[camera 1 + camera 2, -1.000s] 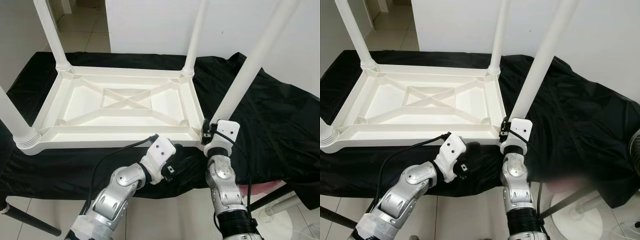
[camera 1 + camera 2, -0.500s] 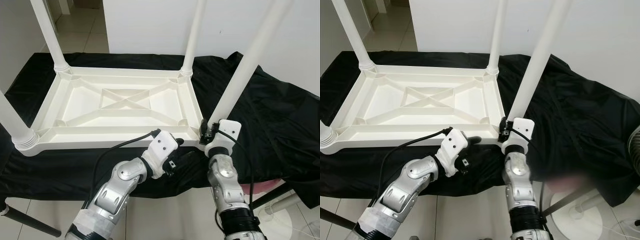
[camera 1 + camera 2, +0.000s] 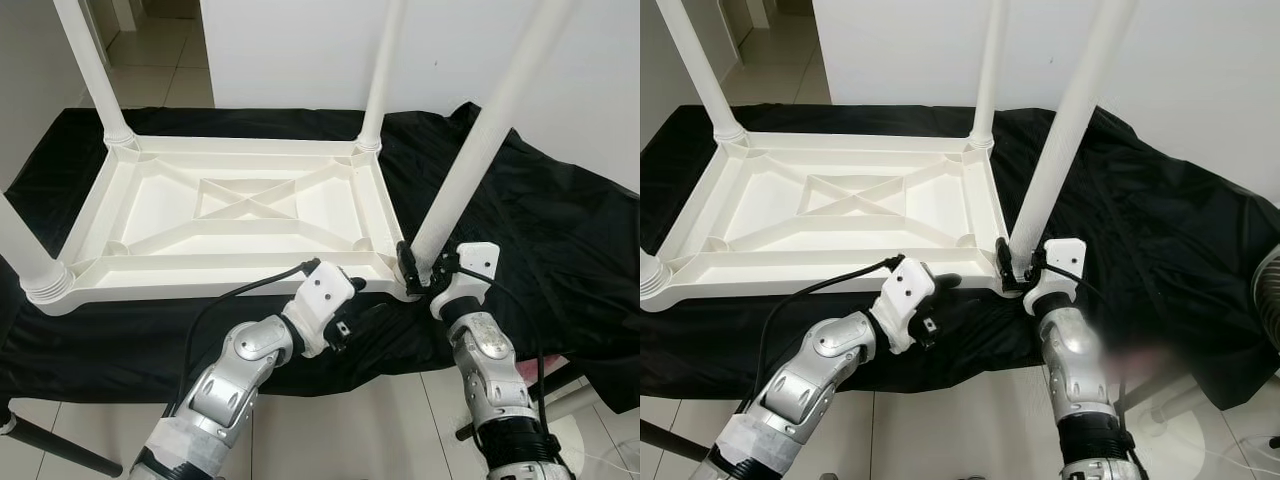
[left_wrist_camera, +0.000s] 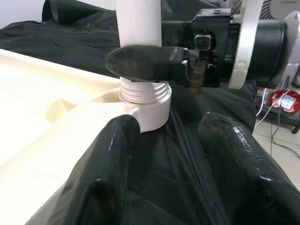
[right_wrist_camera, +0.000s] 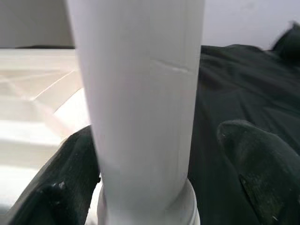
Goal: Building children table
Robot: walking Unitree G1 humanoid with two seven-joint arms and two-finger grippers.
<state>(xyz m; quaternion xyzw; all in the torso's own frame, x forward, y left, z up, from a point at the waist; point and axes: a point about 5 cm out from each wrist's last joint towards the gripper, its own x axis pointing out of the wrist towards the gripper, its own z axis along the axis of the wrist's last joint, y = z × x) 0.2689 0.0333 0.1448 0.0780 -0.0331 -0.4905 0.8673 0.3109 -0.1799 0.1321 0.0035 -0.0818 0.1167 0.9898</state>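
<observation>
A white plastic children's table (image 3: 150,205) lies upside down on a black cloth, legs pointing up. Its near-right leg (image 3: 480,130) stands tilted in the corner socket (image 4: 145,101). My right gripper (image 3: 412,270) sits around the base of this leg, open. One finger touches the leg (image 5: 140,93), and the other finger (image 5: 255,164) stands slightly off it. My left gripper (image 3: 355,308) is open just below the table's near edge, close to that corner. Between its fingers (image 4: 117,159) there is only black cloth.
Three other white legs (image 3: 95,70) rise from the remaining corners. The black cloth (image 3: 540,230) hangs over the front edge of its support above a tiled floor (image 3: 340,420). A white wall (image 3: 300,50) stands behind. A black strut (image 3: 50,440) crosses the floor at lower left.
My right wrist has swung to the right around the leg's base. The left gripper has stayed just below the table's near edge. The head view has shifted slightly.
</observation>
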